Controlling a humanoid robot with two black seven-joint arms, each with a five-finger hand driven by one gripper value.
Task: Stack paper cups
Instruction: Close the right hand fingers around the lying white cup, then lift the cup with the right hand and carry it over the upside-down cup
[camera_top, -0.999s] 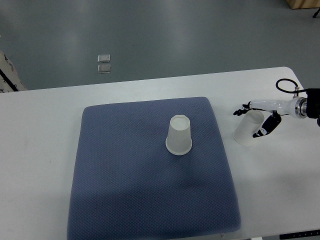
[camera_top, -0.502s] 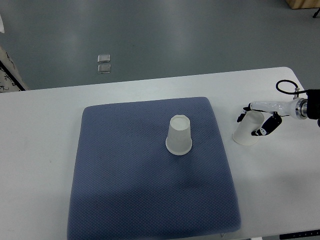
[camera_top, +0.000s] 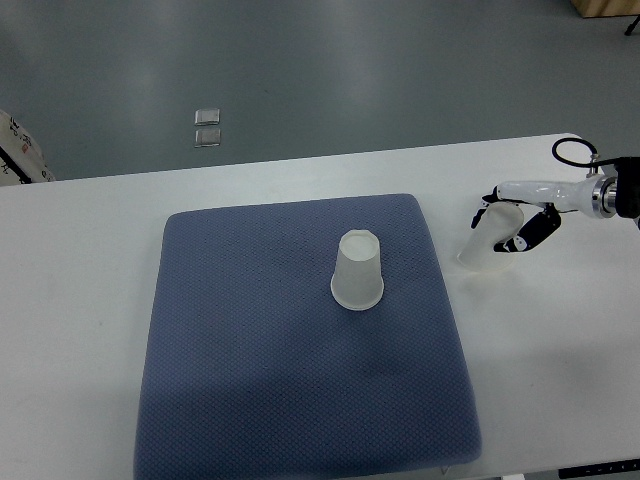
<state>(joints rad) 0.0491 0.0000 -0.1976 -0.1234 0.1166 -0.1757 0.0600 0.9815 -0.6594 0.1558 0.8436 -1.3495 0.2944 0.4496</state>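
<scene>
I'm gripping the translucent white paper cup (camera_top: 487, 247) with the right hand (camera_top: 512, 222), fingers wrapped around its upper wall, cup tilted over the white table (camera_top: 90, 300) just right of the blue-grey textured mat (camera_top: 250, 380). The second upturned translucent cup (camera_top: 357, 270) is standing mid-mat. Thin walls will likely crush easily and weigh next to nothing, so I'm favouring a light squeeze near the stiffer closed end.

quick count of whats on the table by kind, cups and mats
Translucent white paper cups: 2, one upside down on the mat, one held tilted by the right robot hand off the mat
Dark blue textured fabric mats: 1
Total: 3
</scene>
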